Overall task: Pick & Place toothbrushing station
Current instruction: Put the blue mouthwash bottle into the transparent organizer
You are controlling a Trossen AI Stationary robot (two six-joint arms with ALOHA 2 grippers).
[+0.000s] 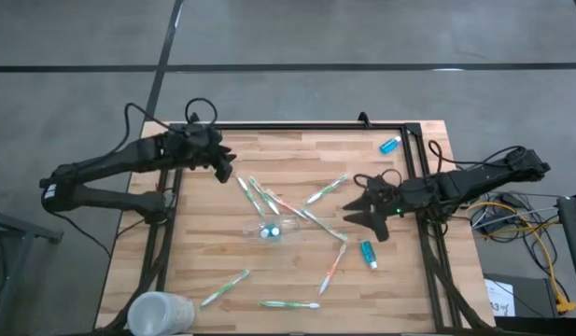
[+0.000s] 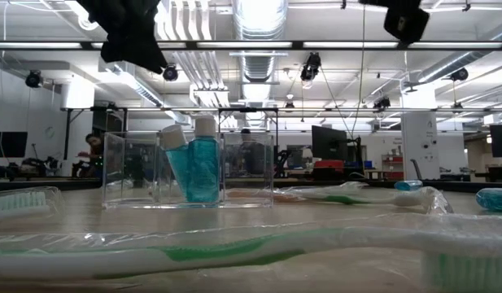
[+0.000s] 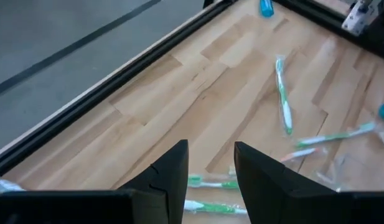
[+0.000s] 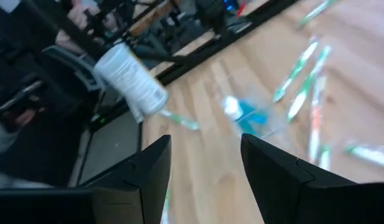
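The toothbrushing station, a small clear holder [image 1: 269, 229] [image 2: 189, 171], stands on its base in the middle of the wooden table with two blue tubes [image 2: 194, 167] leaning inside it. Wrapped toothbrushes [image 1: 255, 196] [image 1: 325, 191] [image 1: 334, 261] lie flat around it. My left gripper [image 1: 227, 173] [image 3: 210, 174] hovers open above the table, far and left of the holder. My right gripper [image 1: 351, 210] [image 4: 204, 168] hovers open to the holder's right, with the holder [image 4: 244, 112] ahead of it. Neither has anything between its fingers.
A frosted white cup [image 1: 161, 313] [image 4: 132, 78] stands at the near left corner. Loose blue tubes lie at the far right [image 1: 390, 145] and right of centre [image 1: 369, 252]. More toothbrushes [image 1: 224, 287] [image 1: 289, 304] lie near the front edge. A black frame [image 1: 297, 126] borders the table.
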